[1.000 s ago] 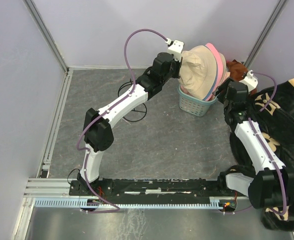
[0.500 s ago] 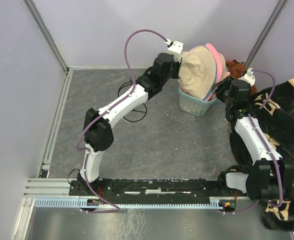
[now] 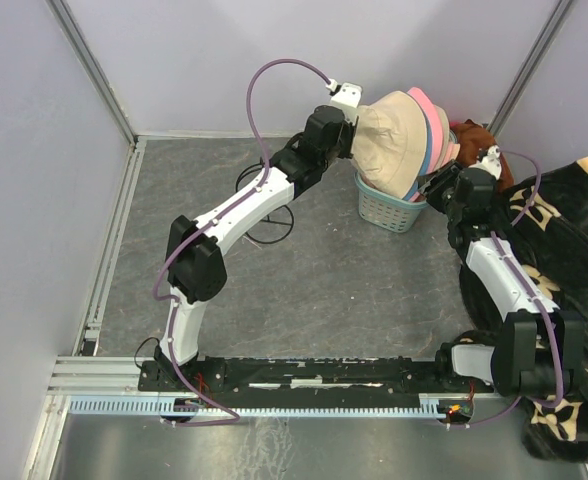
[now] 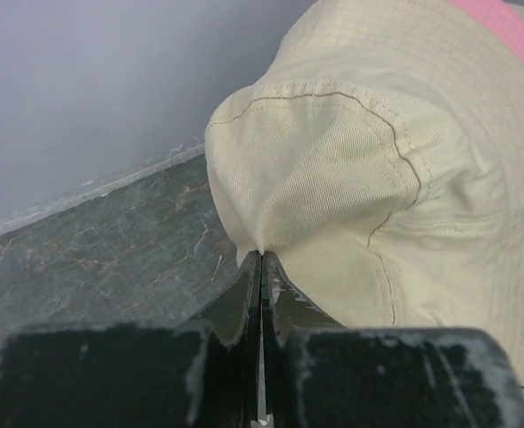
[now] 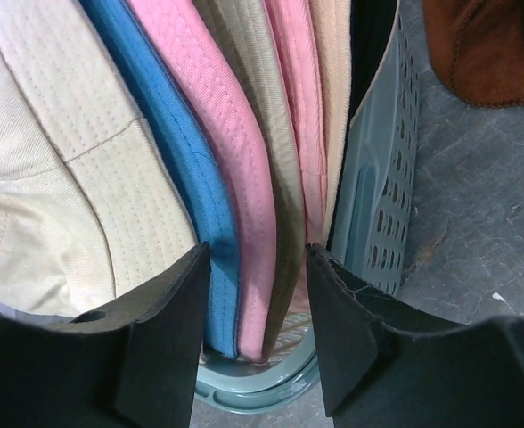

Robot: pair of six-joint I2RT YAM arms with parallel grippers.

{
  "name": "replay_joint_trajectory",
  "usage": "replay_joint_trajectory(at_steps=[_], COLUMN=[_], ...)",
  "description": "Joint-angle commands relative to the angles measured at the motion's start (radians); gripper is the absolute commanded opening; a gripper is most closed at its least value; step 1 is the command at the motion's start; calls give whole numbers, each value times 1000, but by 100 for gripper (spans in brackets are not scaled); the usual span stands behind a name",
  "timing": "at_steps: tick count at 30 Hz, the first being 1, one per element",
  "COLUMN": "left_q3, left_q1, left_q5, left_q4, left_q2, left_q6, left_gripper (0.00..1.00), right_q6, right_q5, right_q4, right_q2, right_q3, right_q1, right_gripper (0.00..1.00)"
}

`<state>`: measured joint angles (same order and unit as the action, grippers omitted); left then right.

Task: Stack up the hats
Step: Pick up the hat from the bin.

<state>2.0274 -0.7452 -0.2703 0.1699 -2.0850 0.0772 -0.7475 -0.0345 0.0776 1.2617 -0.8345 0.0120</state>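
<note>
Several hats stand on edge, nested together, in a teal basket (image 3: 383, 211). The outermost is a beige hat (image 3: 389, 140) (image 4: 351, 169). Behind it show a blue brim (image 5: 186, 152), a pink brim (image 5: 231, 152) (image 3: 430, 106) and further tan and pink brims. My left gripper (image 3: 352, 127) (image 4: 261, 256) is shut on a fold of the beige hat's crown. At the stack's right side, my right gripper (image 3: 435, 189) (image 5: 257, 267) is open. Its fingers straddle the lower edges of the blue, pink and tan brims just above the basket rim (image 5: 271, 392).
A rust-brown cloth (image 3: 473, 134) (image 5: 485, 49) lies behind the basket near the back right corner. A black blanket with a beige floral pattern (image 3: 569, 250) is heaped along the right side under the right arm. A black cable loop (image 3: 264, 222) lies on the grey floor.
My right gripper has moved down and left to the brims, and its jaws have narrowed around them. The left gripper has kept its hold, and the hats lean slightly more to the left.
</note>
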Motion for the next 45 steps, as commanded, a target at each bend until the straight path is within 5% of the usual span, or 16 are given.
replay_joint_trajectory(at_steps=[1,16,25,41,45], left_q3=[27,36,38,77,77], left_q1=[21,27,27,26,26], left_q5=[-39,-20,16,75,74], left_q4=[4,18,10,1,14], left_q2=[7,-4,10,61,48], left_q6=[16,20,41,77,74], left_gripper=[3,3,3,3,3], right_q6=[-22,-105,-113,-123,-124], right_q5=[25,108,110,114,116], right_q4=[99,260,266,246,246], right_q2=[10,76,84,74,52], right_q3=[14,41,50,54,63], right_q1=[-9,-21,-28,-41,-43], right_gripper=[55,49,2,1,25])
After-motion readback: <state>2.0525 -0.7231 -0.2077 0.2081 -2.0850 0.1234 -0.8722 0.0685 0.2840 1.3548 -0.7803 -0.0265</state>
